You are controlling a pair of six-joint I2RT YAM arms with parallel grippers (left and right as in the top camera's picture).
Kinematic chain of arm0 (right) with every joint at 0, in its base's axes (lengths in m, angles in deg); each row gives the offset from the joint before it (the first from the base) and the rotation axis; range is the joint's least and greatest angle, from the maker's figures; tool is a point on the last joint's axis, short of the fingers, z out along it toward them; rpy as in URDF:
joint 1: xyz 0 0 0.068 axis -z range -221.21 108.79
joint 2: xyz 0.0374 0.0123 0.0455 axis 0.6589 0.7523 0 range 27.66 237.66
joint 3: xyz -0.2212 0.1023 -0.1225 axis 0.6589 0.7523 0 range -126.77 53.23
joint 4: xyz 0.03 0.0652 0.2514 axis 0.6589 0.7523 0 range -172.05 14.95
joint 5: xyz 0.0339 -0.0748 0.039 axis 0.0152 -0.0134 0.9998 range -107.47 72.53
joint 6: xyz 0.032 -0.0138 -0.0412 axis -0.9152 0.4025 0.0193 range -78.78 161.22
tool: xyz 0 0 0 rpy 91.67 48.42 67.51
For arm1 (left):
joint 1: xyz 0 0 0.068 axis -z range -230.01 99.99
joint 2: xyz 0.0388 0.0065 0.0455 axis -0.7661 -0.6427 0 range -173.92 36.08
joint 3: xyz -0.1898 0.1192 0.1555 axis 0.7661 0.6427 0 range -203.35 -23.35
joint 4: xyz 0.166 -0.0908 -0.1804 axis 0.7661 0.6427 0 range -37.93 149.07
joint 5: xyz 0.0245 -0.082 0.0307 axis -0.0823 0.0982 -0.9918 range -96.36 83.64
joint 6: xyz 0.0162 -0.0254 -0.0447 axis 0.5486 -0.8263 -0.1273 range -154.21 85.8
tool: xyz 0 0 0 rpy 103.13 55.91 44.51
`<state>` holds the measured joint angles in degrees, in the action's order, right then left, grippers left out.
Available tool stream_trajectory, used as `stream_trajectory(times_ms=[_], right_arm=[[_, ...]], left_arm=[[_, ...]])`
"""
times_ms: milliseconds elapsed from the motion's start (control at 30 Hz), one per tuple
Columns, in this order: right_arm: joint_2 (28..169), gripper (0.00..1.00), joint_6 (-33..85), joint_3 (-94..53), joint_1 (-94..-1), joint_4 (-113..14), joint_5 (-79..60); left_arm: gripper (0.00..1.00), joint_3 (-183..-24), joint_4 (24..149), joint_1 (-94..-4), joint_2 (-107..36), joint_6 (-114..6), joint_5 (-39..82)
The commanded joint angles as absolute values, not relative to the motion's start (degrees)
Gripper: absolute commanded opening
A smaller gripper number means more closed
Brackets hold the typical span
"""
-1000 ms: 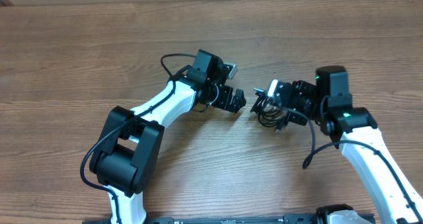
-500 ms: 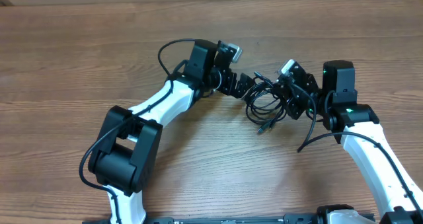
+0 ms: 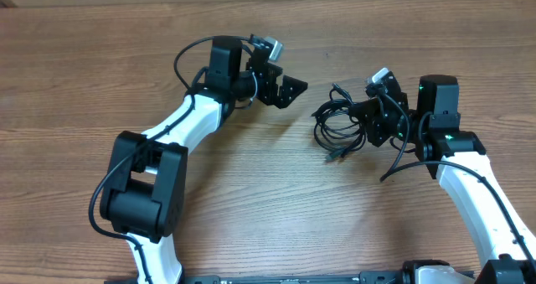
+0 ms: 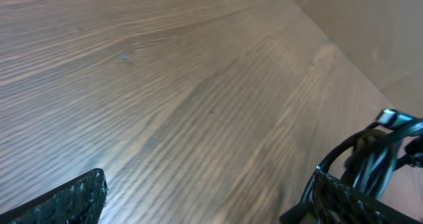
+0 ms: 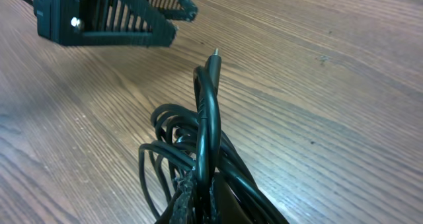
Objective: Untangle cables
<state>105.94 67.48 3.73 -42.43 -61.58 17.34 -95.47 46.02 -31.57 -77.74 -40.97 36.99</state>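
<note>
several cables (image 3: 337, 126) sit bunched right of the desk's (image 3: 100, 49) middle, pinched by the closed right fingers (image 3: 369, 123), while the left fingers (image 3: 289, 90) gape empty nearby, so a one-sided pull may just drag or tighten the tangle.
</note>
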Motion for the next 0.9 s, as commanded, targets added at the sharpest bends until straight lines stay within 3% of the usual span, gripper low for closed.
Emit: stream_trajectory(times_ms=[0, 867], right_arm=[[106.24, 0.04, 64.88, 3.38, -42.32, -62.17, 19.94], [108.47, 0.04, 60.68, 3.38, -42.38, -64.20, 26.34]], left_arm=[[1.00, -95.40, 45.26, -29.23, -78.09, -37.36, 39.68], [0.99, -95.40, 43.45, -26.37, -78.09, -31.55, 38.17]])
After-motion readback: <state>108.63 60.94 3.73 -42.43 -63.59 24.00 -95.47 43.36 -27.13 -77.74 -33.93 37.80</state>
